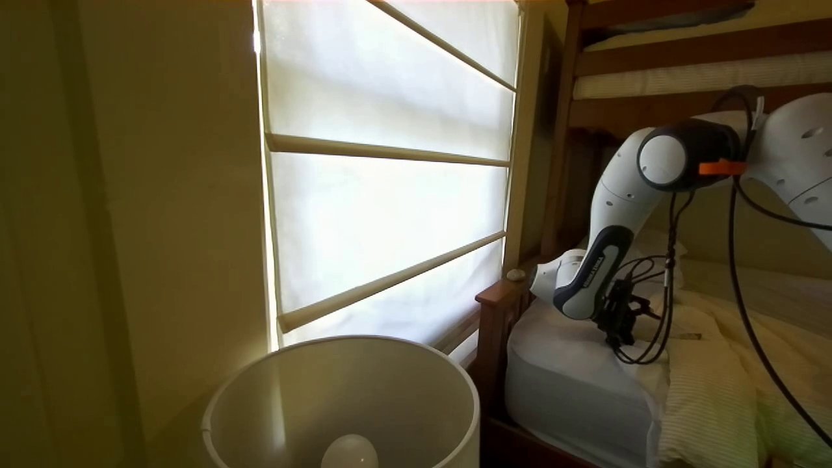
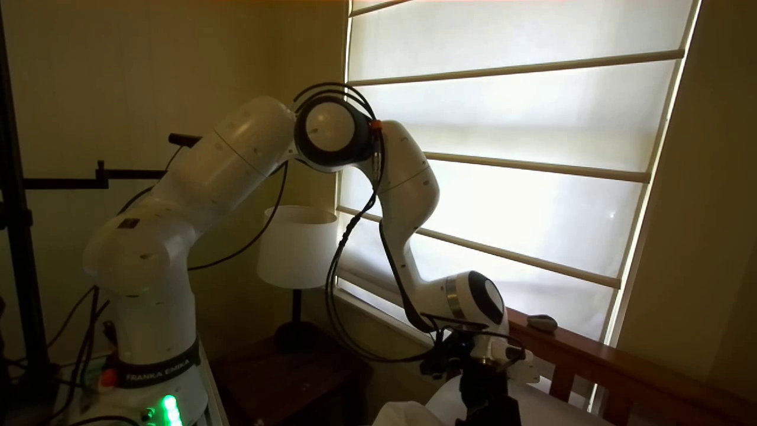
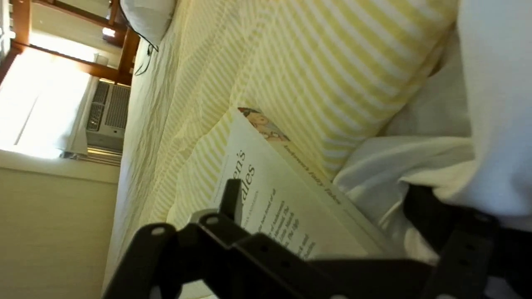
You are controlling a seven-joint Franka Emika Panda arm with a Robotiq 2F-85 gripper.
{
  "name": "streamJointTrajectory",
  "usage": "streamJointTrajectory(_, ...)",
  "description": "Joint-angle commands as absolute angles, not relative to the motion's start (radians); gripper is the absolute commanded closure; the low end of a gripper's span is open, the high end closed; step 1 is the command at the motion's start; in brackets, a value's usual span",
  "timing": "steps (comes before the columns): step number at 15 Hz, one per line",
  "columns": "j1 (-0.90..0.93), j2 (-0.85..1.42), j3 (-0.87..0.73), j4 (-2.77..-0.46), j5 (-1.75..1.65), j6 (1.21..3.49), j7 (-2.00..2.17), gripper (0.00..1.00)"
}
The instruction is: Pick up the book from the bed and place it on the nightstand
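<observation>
"Where's the book [image 3: 284,189]?"

"On the bed [image 1: 572,377], lying on a yellow-striped quilt [image 3: 316,70] beside a rumpled white sheet [image 3: 494,137]. The wrist view shows its pale cover and its spine, which reads 'Andersen's Fairy Tales'."

"And the gripper [image 3: 326,199]?"

"Its jaws stand wide apart, and in the wrist view part of the book shows between them. One finger [image 3: 230,199] crosses in front of the cover and hides a bit of the title."

"Touching it?"

"I can't tell. The other finger [image 3: 428,216] is past the spine, partly covered by a fold of the sheet."

"How does the arm [image 2: 236,154] stand?"

"In both exterior views it bends downward, with the gripper down at the bed. Dark cables [image 2: 350,229] hang from it in loops."

"And the nightstand [image 2: 278,378]?"

"In an exterior view it stands near the arm's base [image 2: 157,343], dark and wooden, apart from the gripper. A lamp [image 2: 298,251] with a white shade is on it."

"What's behind the arm there?"

"A pale blind [image 2: 520,112] with cross bars. In front of it runs a wooden rail [image 2: 591,354] of the bed, with a small rounded object [image 2: 542,322] on top; what it is, I can't tell."

"Anything farther off?"

"In the wrist view, a white pillow [image 3: 150,16], a bright window [image 3: 45,108] and an air conditioner [image 3: 118,106]."
</observation>
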State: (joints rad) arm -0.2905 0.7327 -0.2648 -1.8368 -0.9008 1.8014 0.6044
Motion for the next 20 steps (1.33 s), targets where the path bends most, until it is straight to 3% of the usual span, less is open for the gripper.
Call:
streamJointTrajectory(1, -0.301, 0.665, -0.292, -1.937, -0.958, 2.012, 0.672, 0.0)
streamJointTrajectory(12, -0.259, 0.531, -0.324, -2.18, -1.613, 2.198, 0.849, 0.0)
streamJointTrajectory(13, -0.234, 0.526, -0.352, -2.197, -1.682, 2.21, 0.883, 0.25)
streamJointTrajectory(14, -0.235, 0.519, -0.353, -2.211, -1.758, 2.215, 0.923, 0.26)
streamJointTrajectory(19, -0.238, 0.474, -0.372, -2.279, -2.129, 2.235, 1.178, 0.62)
streamJointTrajectory(20, -0.311, 0.455, -0.302, -2.291, -2.197, 2.207, 1.205, 0.68)
